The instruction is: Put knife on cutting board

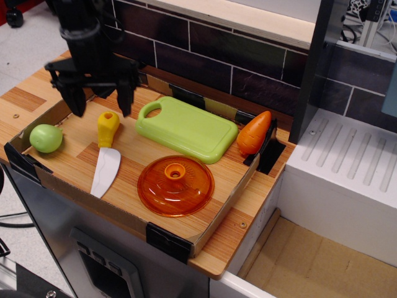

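The knife [105, 152] lies flat in the shallow wooden tray [62, 180], its yellow handle pointing away and its white blade toward the front edge. The light green cutting board [186, 128] lies to its right, handle slot at the left end, with nothing on it. My black gripper [100, 110] hangs open just above and behind the knife handle, one finger [77, 102] left of the handle and the other [124, 102] right of it. It holds nothing.
A round orange translucent lid [175, 185] lies in front of the board. A green ball-shaped fruit [46, 138] sits at the tray's left corner. An orange toy carrot [254, 132] leans at the right wall. A dark brick wall stands behind; a white ridged surface [347, 161] is at right.
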Controlling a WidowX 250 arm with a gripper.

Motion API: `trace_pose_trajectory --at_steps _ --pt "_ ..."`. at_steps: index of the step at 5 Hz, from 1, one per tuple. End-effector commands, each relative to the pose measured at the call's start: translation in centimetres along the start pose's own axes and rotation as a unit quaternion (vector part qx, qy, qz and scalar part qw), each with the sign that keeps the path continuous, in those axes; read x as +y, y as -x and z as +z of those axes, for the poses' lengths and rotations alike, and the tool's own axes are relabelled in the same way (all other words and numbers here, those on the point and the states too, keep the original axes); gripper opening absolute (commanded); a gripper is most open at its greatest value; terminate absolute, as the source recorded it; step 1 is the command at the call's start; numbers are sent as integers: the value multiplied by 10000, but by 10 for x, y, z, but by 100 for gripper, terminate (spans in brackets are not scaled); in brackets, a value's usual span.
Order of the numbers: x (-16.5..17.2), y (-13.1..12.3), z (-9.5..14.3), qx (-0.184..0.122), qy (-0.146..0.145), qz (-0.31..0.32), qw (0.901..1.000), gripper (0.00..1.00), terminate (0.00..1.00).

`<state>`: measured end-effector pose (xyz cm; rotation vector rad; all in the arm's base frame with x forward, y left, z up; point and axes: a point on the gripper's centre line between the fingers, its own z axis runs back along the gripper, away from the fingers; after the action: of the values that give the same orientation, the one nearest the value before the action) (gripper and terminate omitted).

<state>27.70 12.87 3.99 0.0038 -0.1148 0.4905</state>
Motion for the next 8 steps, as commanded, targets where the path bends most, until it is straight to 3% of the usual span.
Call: trace_pose_trajectory --at_steps 1,3,4,5,6,7,8 --pt "0 0 -14 -428 196 28 9989 100 0" --pt "0 -1 -35 -319 -6 23 9995 100 0" --pt "3 2 -35 -352 66 71 9993 0 0" --pt "5 4 -28 -373 101 44 9992 0 0" --pt "12 1 -9 -198 23 114 9997 0 0" --pt "16 -8 18 -74 211 302 9993 0 0" --pt "17 -32 55 323 501 563 9966 0 0"
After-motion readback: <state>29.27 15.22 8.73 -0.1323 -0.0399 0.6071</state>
